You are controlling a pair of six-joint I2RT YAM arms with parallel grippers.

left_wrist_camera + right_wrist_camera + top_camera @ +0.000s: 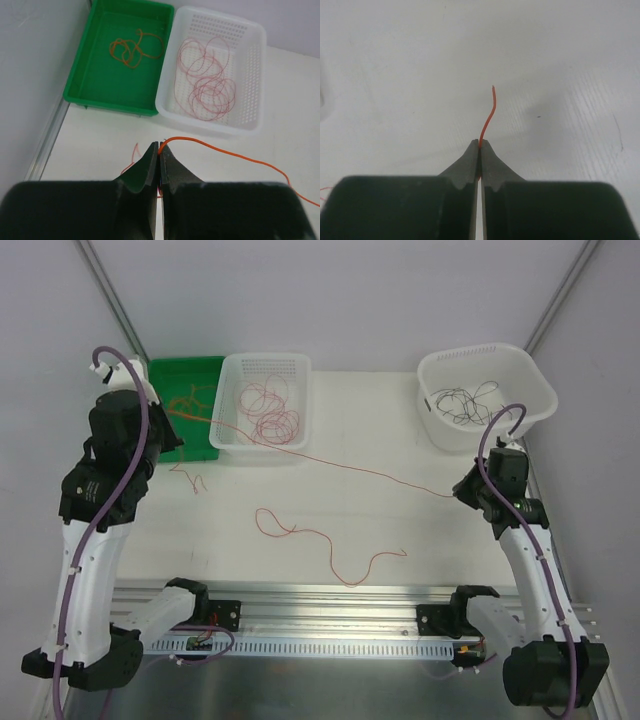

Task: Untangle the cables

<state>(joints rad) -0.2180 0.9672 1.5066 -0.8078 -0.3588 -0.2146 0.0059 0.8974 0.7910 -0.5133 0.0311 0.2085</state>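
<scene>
Your working piece, the stretched cable (340,464), is a thin orange-red wire. It runs in a nearly straight line over the tabletop (440,540), from the upper left down to the right. In the overhead view it crosses the front corner of the white perforated basket (210,130).

Both of its ends are gripped. The left jaws are pressed together on it, and the wire comes out at their tips and curves off to the right, while its short loose tail hangs just in front of the green tray. From the left wrist, these jaws sit over bare tabletop, in front of where the green tray (107,102) and the basket stand side by side. The right jaws are pinched shut on the other end, with a short stub of wire poking past their tips above the tabletop.

The rest of the cables lie apart from this one:
- **On the tabletop:** a loose red cable (331,552) lies in open curves between your two arms, nearer to you than the stretched one.
- **In the green tray:** a small tangle of orange cables (135,47).
- **In the basket:** many overlapping loops of red cables (207,82).
- **At the far right:** a white tub (437,430) holds a loose nest of black cables (470,405), just beyond the right arm (535,560).
</scene>
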